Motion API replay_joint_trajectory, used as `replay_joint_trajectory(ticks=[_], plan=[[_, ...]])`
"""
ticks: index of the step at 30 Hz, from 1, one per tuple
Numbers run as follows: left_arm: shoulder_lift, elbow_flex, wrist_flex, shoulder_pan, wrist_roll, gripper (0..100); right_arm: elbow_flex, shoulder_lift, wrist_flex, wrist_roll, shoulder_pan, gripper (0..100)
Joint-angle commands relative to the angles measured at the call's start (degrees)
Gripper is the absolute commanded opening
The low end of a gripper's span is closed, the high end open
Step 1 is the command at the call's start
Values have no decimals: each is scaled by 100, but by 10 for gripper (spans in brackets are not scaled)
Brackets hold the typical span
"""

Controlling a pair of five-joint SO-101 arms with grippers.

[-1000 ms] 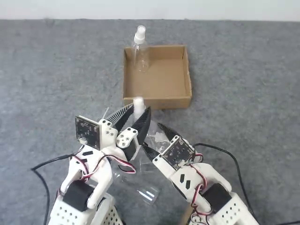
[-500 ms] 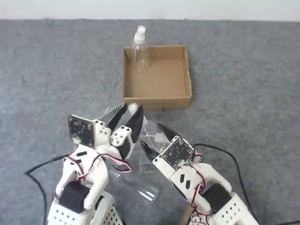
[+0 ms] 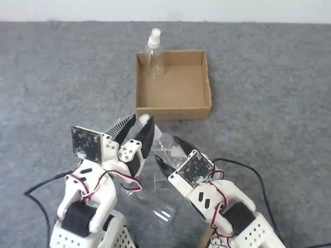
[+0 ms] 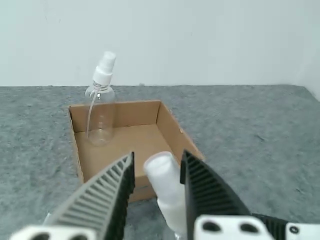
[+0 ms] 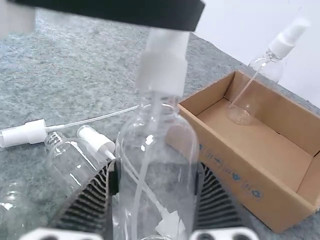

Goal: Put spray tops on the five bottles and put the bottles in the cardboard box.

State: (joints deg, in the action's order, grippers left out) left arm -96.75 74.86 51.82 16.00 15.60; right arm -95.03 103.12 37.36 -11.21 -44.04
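Right gripper (image 5: pixel 155 169) hugs the bottle (image 5: pixel 156 140) by its belly; it looks light and slippery; left gripper (image 4: pixel 158 156) sits loose around the spray top (image 4: pixel 162 175).

Unreadable blue print on cardboard box (image 5: pixel 240 172)

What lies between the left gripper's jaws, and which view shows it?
The white spray top of the bottle held by the right gripper sits between the left gripper's jaws, clearest in the left wrist view.
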Motion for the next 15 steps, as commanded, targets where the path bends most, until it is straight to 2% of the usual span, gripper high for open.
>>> replay_joint_trajectory(ticks=[1, 7, 11, 15], plan=[[-88, -444, 193, 18, -70, 133, -141, 92, 40, -62, 75, 23], [-88, -479, 220, 26, -141, 133, -141, 92, 40, -53, 224, 23], [-88, -444, 334, 571, -624, 133, -141, 92, 40, -53, 426, 23], [-88, -479, 545, 985, -774, 133, -141, 92, 40, -53, 435, 23]])
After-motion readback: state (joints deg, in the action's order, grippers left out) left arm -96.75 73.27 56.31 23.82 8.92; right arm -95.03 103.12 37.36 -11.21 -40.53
